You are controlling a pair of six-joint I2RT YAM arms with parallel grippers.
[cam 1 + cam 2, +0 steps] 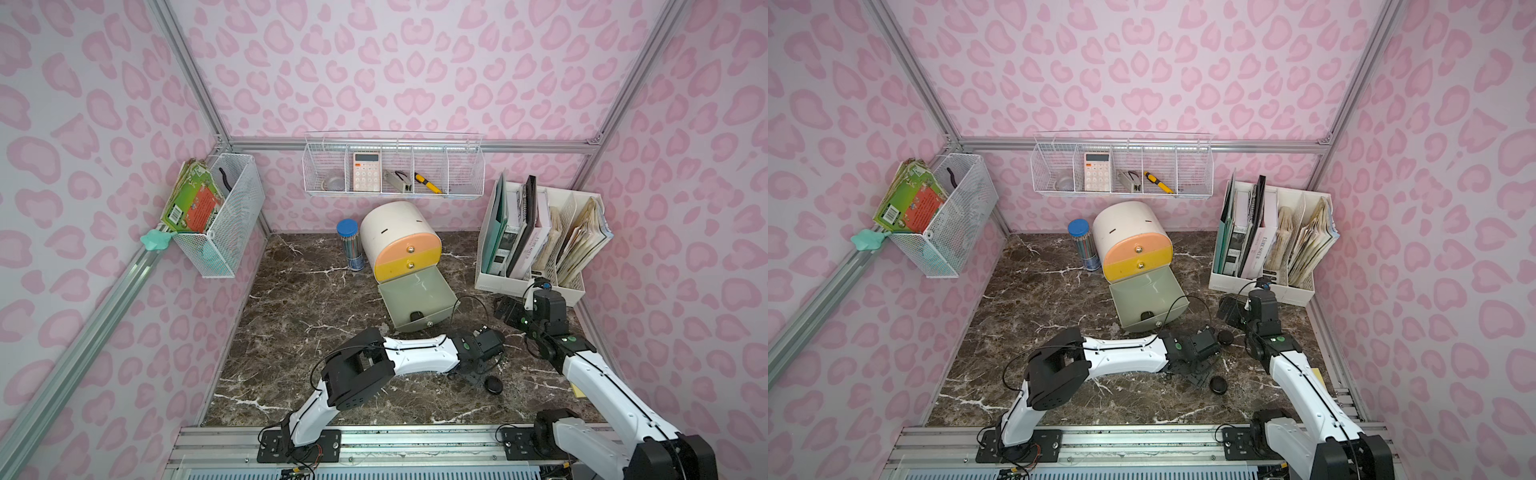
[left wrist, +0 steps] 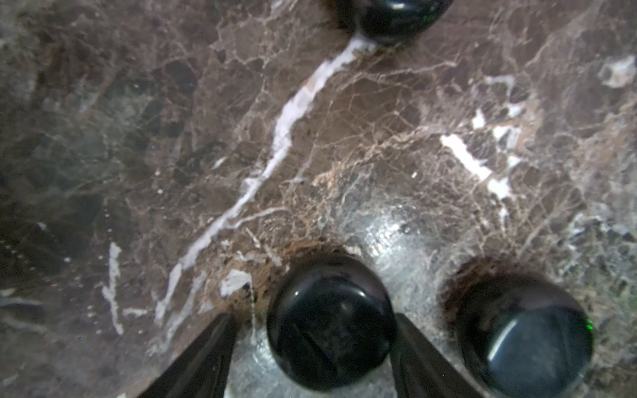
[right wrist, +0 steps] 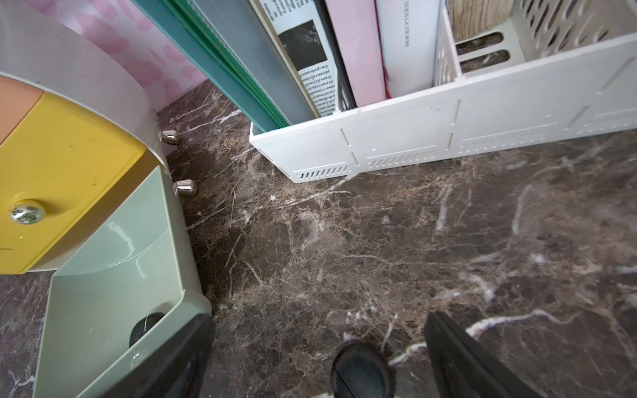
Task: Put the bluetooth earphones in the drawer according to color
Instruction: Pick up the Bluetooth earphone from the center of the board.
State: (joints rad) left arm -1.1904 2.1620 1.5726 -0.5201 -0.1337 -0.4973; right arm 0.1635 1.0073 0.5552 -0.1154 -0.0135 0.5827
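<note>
The white barrel-shaped drawer cabinet [image 1: 392, 232] stands at the back, its peach and yellow drawers shut. Its grey-green bottom drawer [image 1: 415, 297] [image 3: 103, 293] is pulled out, with one black earphone case [image 1: 417, 316] [image 3: 144, 325] inside by the front wall. My left gripper [image 2: 315, 317] [image 1: 473, 370] is low over the table and open around a black case [image 2: 331, 320]; one finger touches it and the other stands a little off. Another black case [image 2: 524, 337] [image 1: 494, 384] lies beside it. My right gripper [image 3: 319, 324] [image 1: 507, 309] hangs open beside the open drawer, above a black case [image 3: 362, 370] [image 1: 1226, 336].
A white slotted file rack [image 1: 536, 286] full of books stands at the back right, close behind my right gripper. A blue-capped pencil tube [image 1: 351, 245] stands left of the cabinet. Wire baskets [image 1: 395, 166] [image 1: 220, 232] hang on the walls. A third black case [image 2: 396, 17] lies farther off.
</note>
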